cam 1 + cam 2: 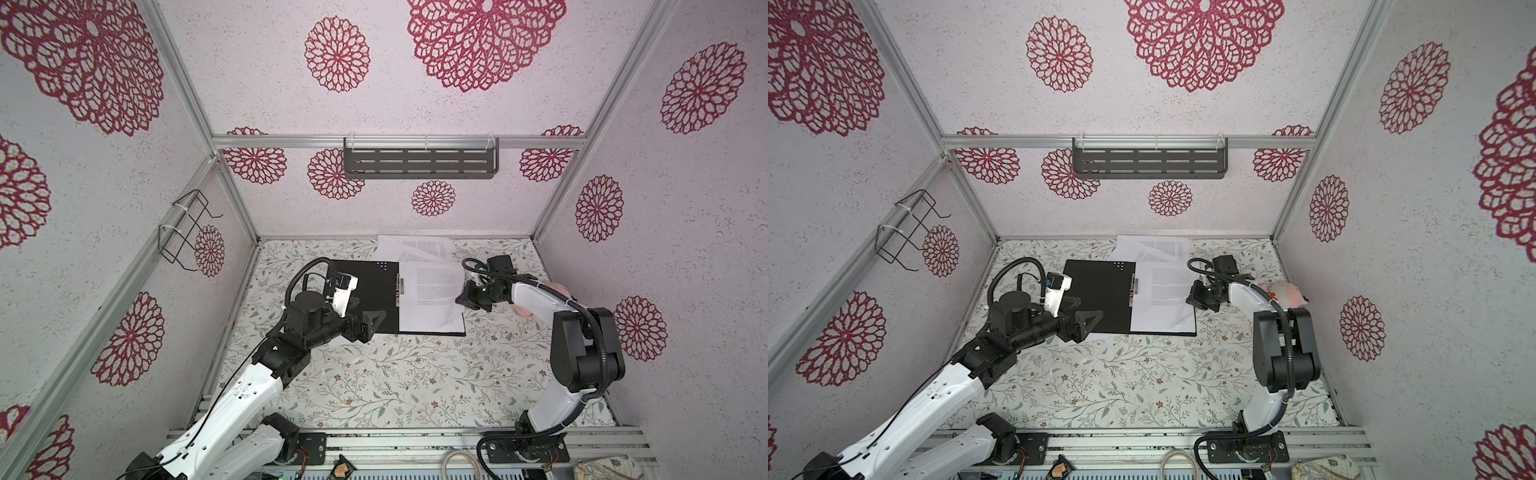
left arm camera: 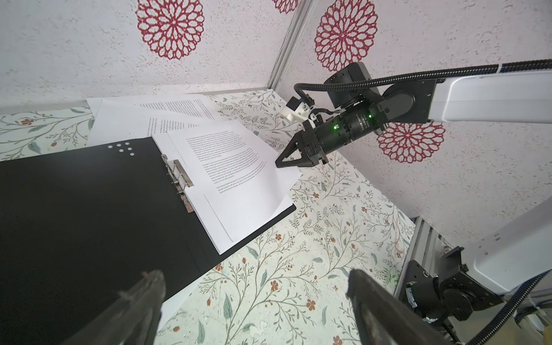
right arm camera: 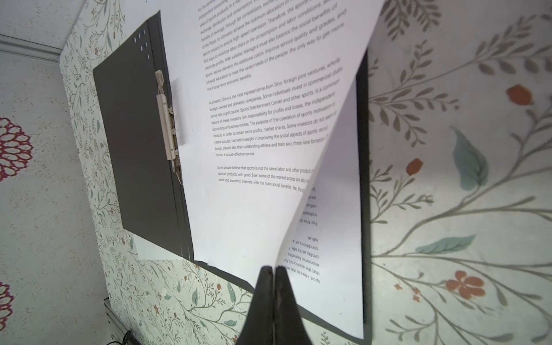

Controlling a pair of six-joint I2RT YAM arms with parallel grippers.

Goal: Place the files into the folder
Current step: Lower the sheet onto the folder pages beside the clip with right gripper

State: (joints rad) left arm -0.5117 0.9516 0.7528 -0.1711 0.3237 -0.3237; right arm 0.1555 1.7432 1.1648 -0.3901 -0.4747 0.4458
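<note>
Pinching the right-hand edge of the top sheet (image 3: 268,119), the right jaws are pressed tight together on the paper. That edge rides up off the stack in a curl, while the sheet's other side lies down beside the metal clip (image 1: 400,289). The folder (image 1: 370,291) lies wide open, black inside up, toward the far middle of the floral desk (image 1: 395,374), and in both top views its right half carries the files (image 1: 1163,307). Under the raised page, another printed sheet (image 3: 334,209) lies flat on the folder. A few small white dots (image 2: 122,148) speckle the far corner of the left half. More loose sheets (image 1: 415,248) fan out behind, against the back wall, reaching the folder's far edge. One white corner (image 3: 152,248) pokes out from beneath the folder's near left corner. Over that same near left part hover the left jaws, spread wide and gripping nothing.
</note>
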